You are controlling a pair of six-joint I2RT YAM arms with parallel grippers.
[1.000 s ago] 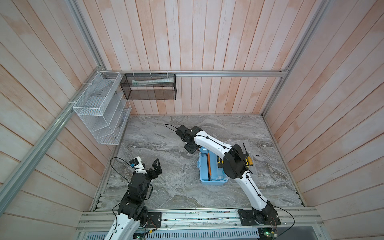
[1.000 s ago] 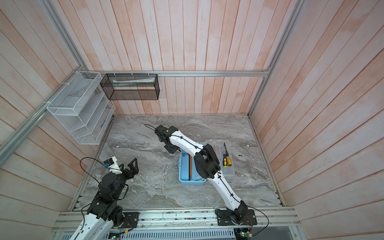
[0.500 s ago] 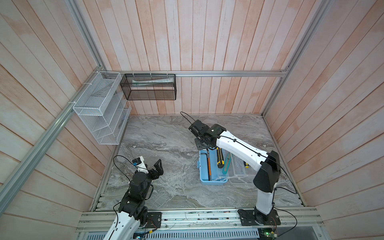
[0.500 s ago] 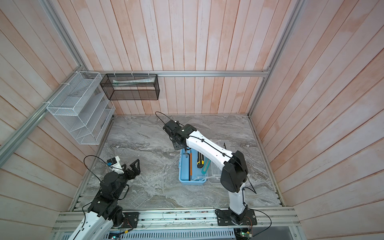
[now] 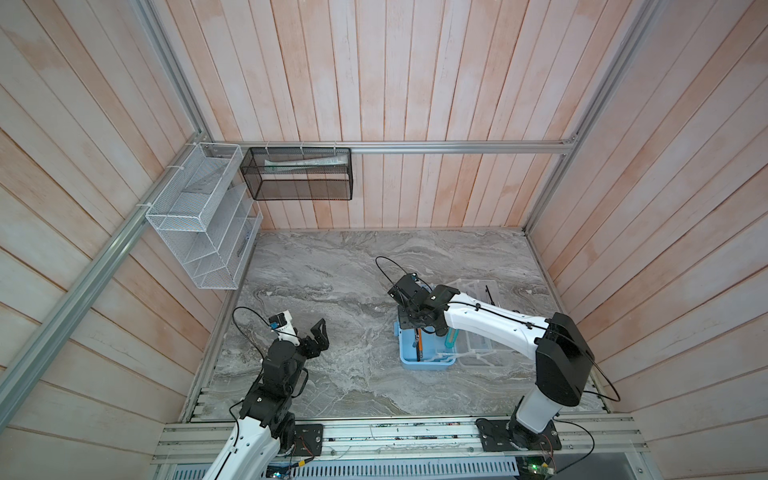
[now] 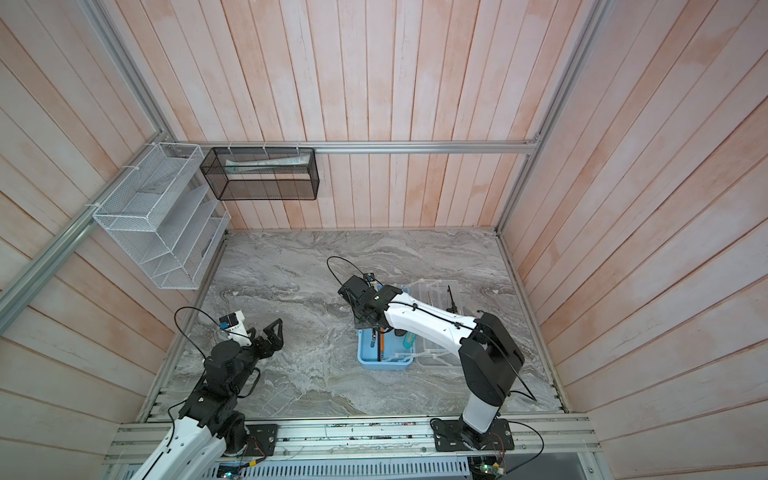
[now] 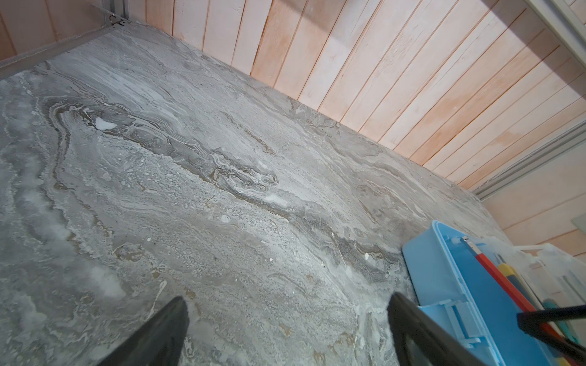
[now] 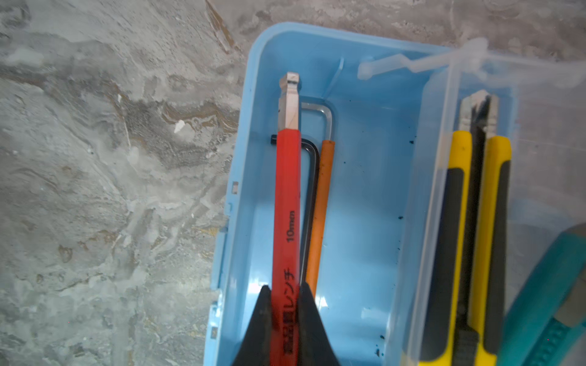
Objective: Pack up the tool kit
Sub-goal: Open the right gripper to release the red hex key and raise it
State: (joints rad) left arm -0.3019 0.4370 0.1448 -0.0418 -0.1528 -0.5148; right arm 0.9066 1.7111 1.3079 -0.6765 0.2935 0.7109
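Pinching a red-sleeved hex key (image 8: 287, 190) between the pressed-together black fingers (image 8: 312, 326) of the right gripper (image 8: 285, 299); showing this grip most clearly in the right wrist view. Holding the key lengthwise inside the light blue rectangular plastic box (image 8: 364, 196), above an orange-sleeved hex key (image 8: 322, 206) and a thin black hex key (image 8: 312, 164) lying on the box floor. Showing there also a yellow and black utility knife (image 8: 459, 221) and a teal utility knife (image 8: 545, 285) by the clear plastic lid (image 8: 539, 126). Not telling surely, through the cloudy plastic, whether these two are resting in the box or on its edge.

Giving the wider place only in both top views: the box (image 5: 424, 365) (image 6: 384, 365) standing on the grey marble tabletop (image 5: 332, 270), right of the middle, with the lid (image 5: 478, 349) lying open just beside it. Reaching down into the far end of the box with the right gripper (image 5: 415, 328), but hiding the pinch behind the black wrist. Showing on the lid a slim dark tool (image 6: 449, 297), perhaps a screwdriver.

Hovering with fingers spread wide and holding nothing: the left gripper (image 5: 316, 334) (image 7: 287, 299), above bare tabletop, well apart from the box. Catching in the left wrist view one long side of the box (image 7: 444, 285).

Hanging on the walls, in the top views only: a white wire rack (image 5: 199, 232) and a black mesh basket (image 5: 297, 174).
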